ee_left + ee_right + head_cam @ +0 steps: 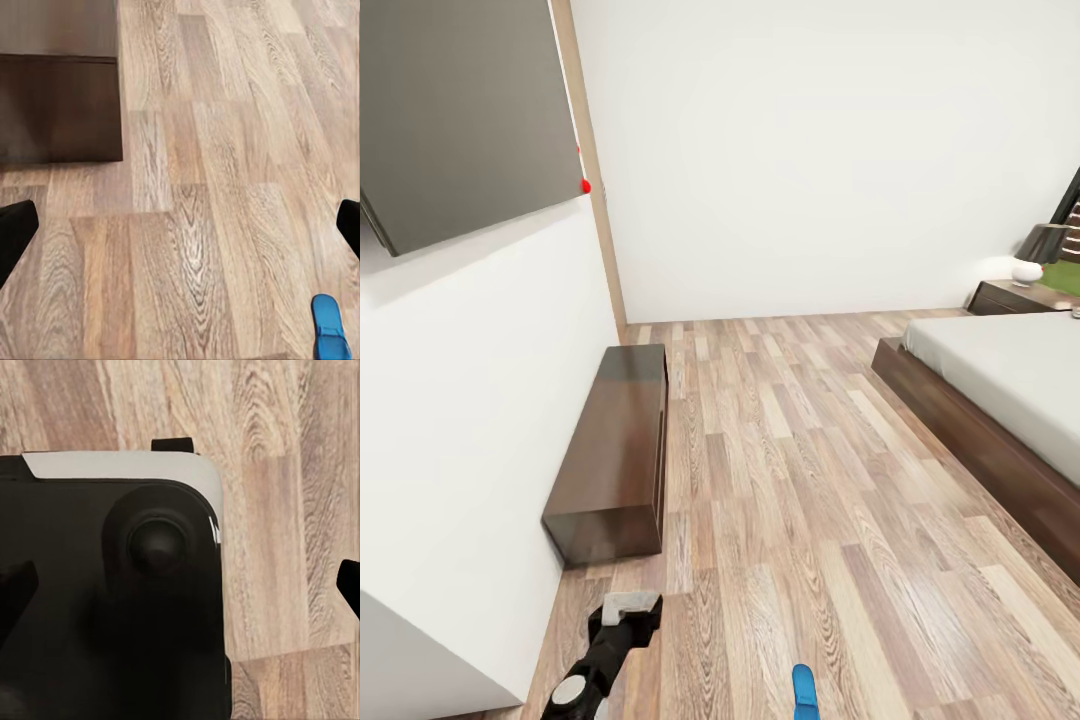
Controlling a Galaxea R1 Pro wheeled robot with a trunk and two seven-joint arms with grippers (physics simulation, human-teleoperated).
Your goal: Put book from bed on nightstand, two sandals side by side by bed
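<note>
One bright blue sandal (805, 692) lies on the wood-plank floor at the bottom edge of the head view, and it is also seen as the sandal (330, 327) in the left wrist view. My left gripper (180, 232) hangs open above the floor, the sandal off to one side beyond its finger (349, 225). My left arm (610, 648) is low at the left. My right gripper (180, 585) is open over the robot's own black base (112, 600). The bed (1010, 372) stretches along the right, with a nightstand (1008, 297) past its far corner. The book is out of view.
A long low dark dresser (618, 450) stands against the left wall under a wall-mounted screen (460, 110). A lamp (1040, 250) sits on the nightstand. Wide wood floor (780, 450) runs between dresser and bed to the white far wall.
</note>
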